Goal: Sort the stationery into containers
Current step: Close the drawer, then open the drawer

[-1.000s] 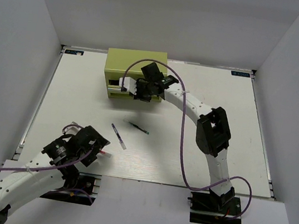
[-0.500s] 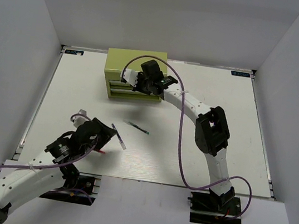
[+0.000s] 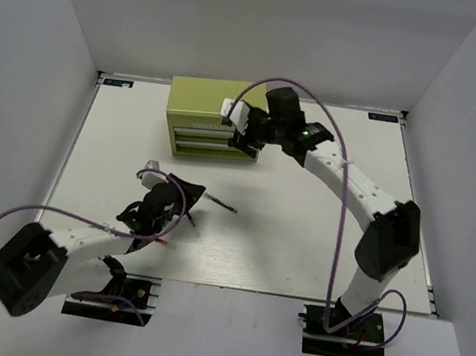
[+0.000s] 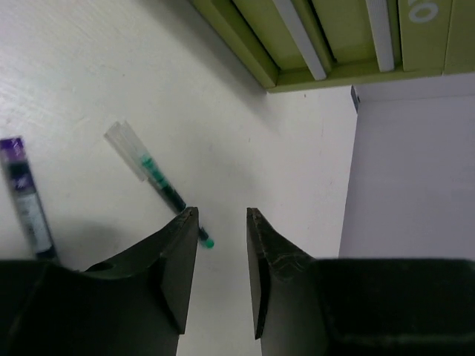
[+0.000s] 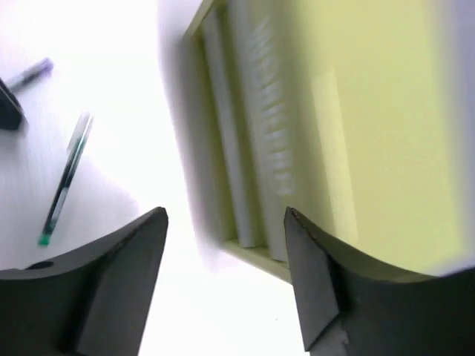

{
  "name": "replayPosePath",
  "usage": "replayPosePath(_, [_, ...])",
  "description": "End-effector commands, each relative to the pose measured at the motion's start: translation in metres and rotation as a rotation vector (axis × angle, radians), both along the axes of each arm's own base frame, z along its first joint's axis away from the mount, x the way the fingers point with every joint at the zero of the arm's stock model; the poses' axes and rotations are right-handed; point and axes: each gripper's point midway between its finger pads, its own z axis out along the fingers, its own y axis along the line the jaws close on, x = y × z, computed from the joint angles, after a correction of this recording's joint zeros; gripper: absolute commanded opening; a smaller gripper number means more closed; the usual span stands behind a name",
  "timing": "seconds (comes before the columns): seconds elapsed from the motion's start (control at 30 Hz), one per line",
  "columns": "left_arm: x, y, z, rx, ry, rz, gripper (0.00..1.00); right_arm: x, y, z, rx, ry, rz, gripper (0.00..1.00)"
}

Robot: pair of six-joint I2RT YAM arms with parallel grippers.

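Observation:
The olive-green chest [image 3: 204, 115] stands at the back of the table with both front drawers shut. My right gripper [image 3: 244, 134] hovers at its right front corner, open and empty; in the right wrist view the gripper [image 5: 226, 216] frames the drawer fronts [image 5: 245, 163]. A thin green-tipped pen [image 3: 221, 202] lies mid-table, and a purple-capped pen [image 4: 26, 196] lies beside it. My left gripper [image 3: 183, 198] is low over these pens. Its jaws [image 4: 223, 216] stand narrowly apart with nothing between them, and the green pen [image 4: 159, 189] runs just under the left finger.
A thin red-tipped pen [image 3: 163, 241] lies near the front edge under the left arm. White walls enclose the table on three sides. The right arm's purple cable [image 3: 279, 86] arcs above the chest.
The right gripper let go at the chest front, pulled back and up, and opened. The left arm reached forward to the pens while its jaws narrowed.

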Motion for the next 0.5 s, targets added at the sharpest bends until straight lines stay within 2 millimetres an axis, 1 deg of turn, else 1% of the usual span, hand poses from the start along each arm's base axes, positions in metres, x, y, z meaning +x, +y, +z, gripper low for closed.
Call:
replayPosePath(0.0, [0.035, -0.021, 0.042, -0.129, -0.154, -0.022, 0.43, 0.006, 0.003, 0.082, 0.191, -0.130, -0.011, 0.73])
replayPosePath(0.03, [0.043, -0.028, 0.057, -0.160, -0.195, -0.033, 0.45, 0.012, 0.000, 0.084, 0.188, -0.132, -0.054, 0.75])
replayPosePath(0.07, [0.050, -0.029, 0.057, -0.163, -0.198, -0.027, 0.46, 0.017, -0.003, 0.084, 0.181, -0.125, -0.073, 0.75])
replayPosePath(0.1, [0.061, -0.029, 0.062, -0.182, -0.207, -0.015, 0.51, 0.027, -0.003, 0.097, 0.197, -0.143, -0.091, 0.75])
replayPosePath(0.13, [0.065, -0.034, 0.049, -0.169, -0.181, -0.024, 0.55, 0.034, -0.004, 0.088, 0.183, -0.126, -0.110, 0.72])
replayPosePath(0.17, [0.073, -0.031, 0.048, -0.177, -0.181, -0.005, 0.59, 0.038, -0.006, 0.086, 0.178, -0.113, -0.121, 0.65])
replayPosePath(0.2, [0.077, -0.035, 0.050, -0.188, -0.193, -0.014, 0.65, 0.046, -0.006, 0.081, 0.163, -0.095, -0.134, 0.63])
replayPosePath(0.23, [0.084, -0.032, 0.051, -0.212, -0.194, 0.008, 0.66, 0.051, -0.005, 0.088, 0.170, -0.101, -0.136, 0.63])
replayPosePath(0.27, [0.092, -0.029, 0.042, -0.204, -0.184, 0.024, 0.68, 0.059, -0.002, 0.073, 0.149, -0.053, -0.139, 0.63])
replayPosePath(0.3, [0.099, -0.026, 0.048, -0.234, -0.209, 0.042, 0.71, 0.058, -0.005, 0.060, 0.115, -0.007, -0.143, 0.65])
replayPosePath(0.33, [0.101, -0.026, 0.045, -0.247, -0.202, 0.046, 0.72, 0.065, -0.003, 0.080, 0.144, -0.031, -0.143, 0.67])
replayPosePath(0.37, [0.110, -0.024, 0.040, -0.243, -0.199, 0.062, 0.72, 0.071, 0.002, 0.059, 0.124, 0.006, -0.144, 0.72])
replayPosePath(0.4, [0.111, -0.024, 0.037, -0.250, -0.192, 0.065, 0.72, 0.072, 0.003, 0.057, 0.125, 0.016, -0.143, 0.74])
replayPosePath(0.43, [0.117, -0.022, 0.037, -0.252, -0.193, 0.069, 0.74, 0.075, 0.006, 0.052, 0.121, 0.021, -0.138, 0.77])
replayPosePath(0.47, [0.123, -0.020, 0.039, -0.253, -0.198, 0.081, 0.74, 0.076, 0.005, 0.052, 0.122, 0.018, -0.141, 0.83])
